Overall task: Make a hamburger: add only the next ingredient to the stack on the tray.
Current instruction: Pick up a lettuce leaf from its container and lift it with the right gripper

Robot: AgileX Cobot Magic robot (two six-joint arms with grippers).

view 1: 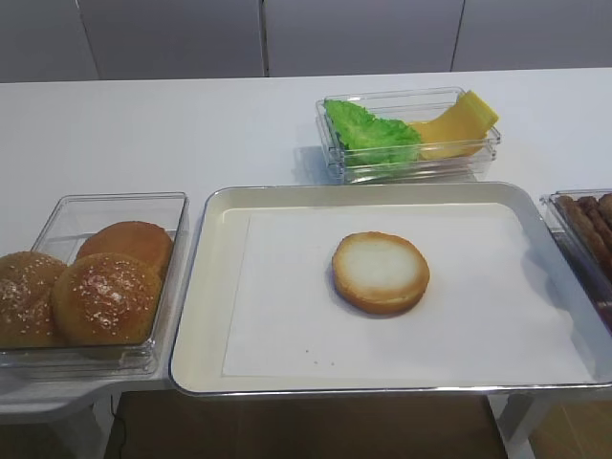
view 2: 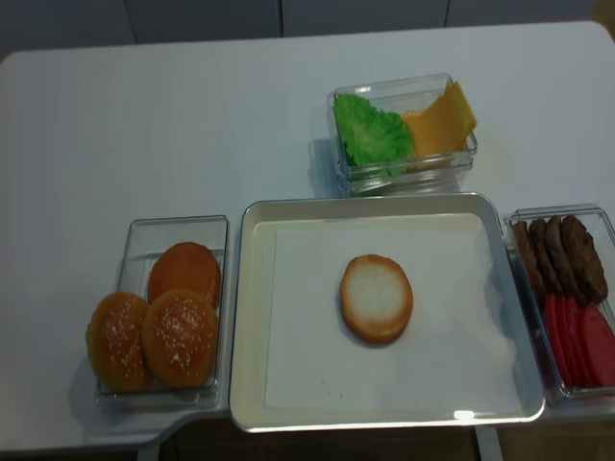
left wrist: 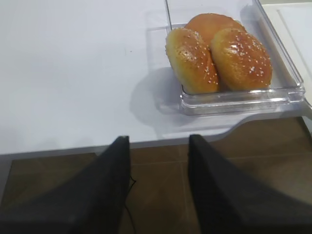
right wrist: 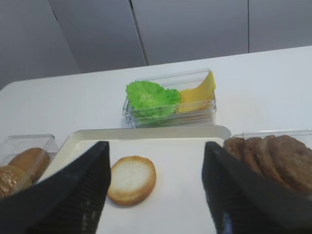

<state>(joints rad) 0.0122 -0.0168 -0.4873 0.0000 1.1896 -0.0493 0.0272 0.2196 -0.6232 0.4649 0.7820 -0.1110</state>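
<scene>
**Still just a bare bun on the tray, lettuce in its tub**

Right now your lettuce leaf (view 2: 372, 131) lies in the clear tub (view 2: 404, 171) at the far edge of the worktop, just behind the tray's far rim. It fills the left half of that tub and touches the yellow cheese slice (view 2: 439, 120), which leans up over the tub's right end.

Your tray (view 2: 252, 317) sits at the near edge of the worktop, lined with white paper (view 2: 307, 327). The bun bottom half (view 2: 376, 298) rests cut face up near the middle of the paper, with nothing on it.

Your right gripper (right wrist: 156, 190) hangs off the near side of the tray with its jaws spread wide and nothing between them; through the gap you see the bun bottom and, farther off, the lettuce. Your left gripper (left wrist: 158, 190) hovers off the worktop's near-left corner, jaws parted and empty.

Beside the tray's left edge, a clear container (view 2: 144, 240) holds two sesame buns (view 2: 179, 336) and a plain bun piece. Off the right edge, another container (view 2: 601, 216) holds brown patties (view 2: 562, 254) and red slices (view 2: 581, 341).
</scene>
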